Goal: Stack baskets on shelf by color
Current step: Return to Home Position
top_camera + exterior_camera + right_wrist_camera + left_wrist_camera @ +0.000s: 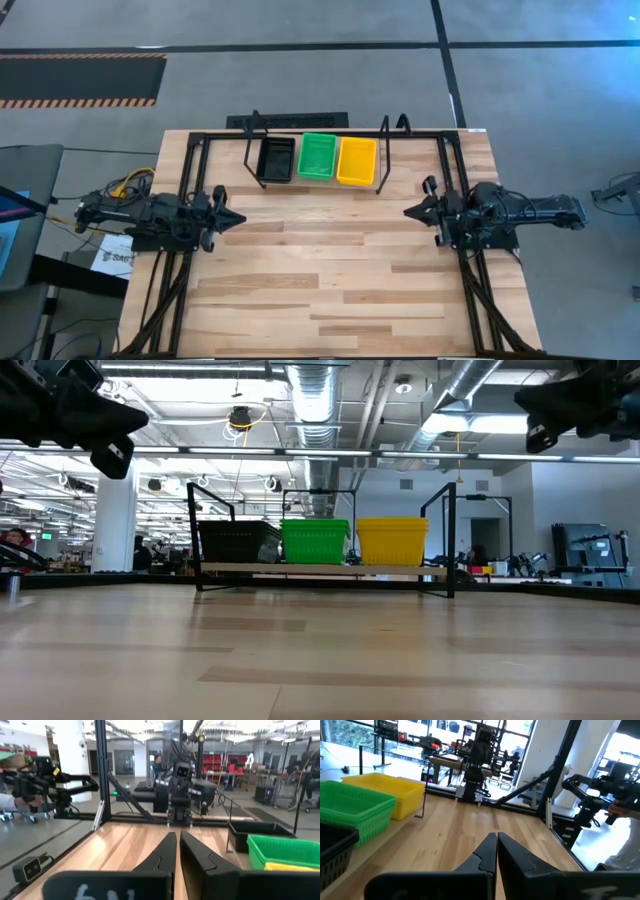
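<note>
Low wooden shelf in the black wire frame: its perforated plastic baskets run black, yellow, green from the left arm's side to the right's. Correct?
No, the order is wrong. The high view shows black perforated plastic baskets, then green baskets in the middle, then yellow baskets at the right-arm end of the shelf.

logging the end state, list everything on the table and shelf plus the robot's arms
light wooden tabletop: one, pale wood, under everything
low wood-plank shelf in a black wire frame: one, at the table's far edge, centred
black perforated plastic basket stack: one stack, black, shelf end nearest the left arm; number of baskets unclear
green perforated plastic basket stack: one stack, bright green, shelf middle
yellow perforated plastic basket stack: one stack, yellow, shelf end nearest the right arm
left gripper: one, dark, raised over the table's left side, shut, empty
right gripper: one, dark, raised over the right side, slightly open, empty
</note>
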Controlling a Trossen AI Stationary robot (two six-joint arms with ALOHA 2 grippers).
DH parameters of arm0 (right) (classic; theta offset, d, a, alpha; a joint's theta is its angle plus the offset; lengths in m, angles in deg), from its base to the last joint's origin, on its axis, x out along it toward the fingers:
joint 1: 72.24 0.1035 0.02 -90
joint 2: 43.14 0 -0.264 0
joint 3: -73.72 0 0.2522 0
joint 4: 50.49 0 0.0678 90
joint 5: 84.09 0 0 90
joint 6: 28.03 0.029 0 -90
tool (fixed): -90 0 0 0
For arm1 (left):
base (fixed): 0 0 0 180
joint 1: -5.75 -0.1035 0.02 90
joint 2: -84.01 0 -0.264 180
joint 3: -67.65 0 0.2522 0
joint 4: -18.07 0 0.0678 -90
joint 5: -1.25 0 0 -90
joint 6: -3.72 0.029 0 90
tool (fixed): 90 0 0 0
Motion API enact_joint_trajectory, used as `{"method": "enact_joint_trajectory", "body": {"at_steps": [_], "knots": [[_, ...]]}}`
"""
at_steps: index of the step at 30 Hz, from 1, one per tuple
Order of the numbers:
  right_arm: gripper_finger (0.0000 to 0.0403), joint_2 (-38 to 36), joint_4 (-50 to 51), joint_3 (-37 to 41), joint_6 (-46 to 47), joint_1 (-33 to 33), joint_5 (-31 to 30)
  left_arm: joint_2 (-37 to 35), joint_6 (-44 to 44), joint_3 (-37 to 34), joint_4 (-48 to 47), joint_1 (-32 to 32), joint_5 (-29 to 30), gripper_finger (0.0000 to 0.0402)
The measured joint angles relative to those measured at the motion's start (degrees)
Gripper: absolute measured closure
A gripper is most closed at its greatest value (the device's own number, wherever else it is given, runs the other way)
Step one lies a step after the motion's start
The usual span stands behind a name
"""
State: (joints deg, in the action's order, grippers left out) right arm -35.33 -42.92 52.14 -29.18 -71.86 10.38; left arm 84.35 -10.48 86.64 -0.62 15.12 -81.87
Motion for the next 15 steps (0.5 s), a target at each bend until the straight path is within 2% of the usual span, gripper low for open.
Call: {"method": "enact_joint_trajectory", "body": {"at_steps": [11,15], "knots": [[0.0359,-0.1,-12.5,7.1,1.1,0.0,1.2,0.0,0.3,0.0,-0.7,0.0,0.0,0.0401],[0.0359,-0.1,-12.4,7.3,1.7,0.0,1.3,0.0,0.3,0.0,-1.9,0.0,0.0,0.0401]]}}
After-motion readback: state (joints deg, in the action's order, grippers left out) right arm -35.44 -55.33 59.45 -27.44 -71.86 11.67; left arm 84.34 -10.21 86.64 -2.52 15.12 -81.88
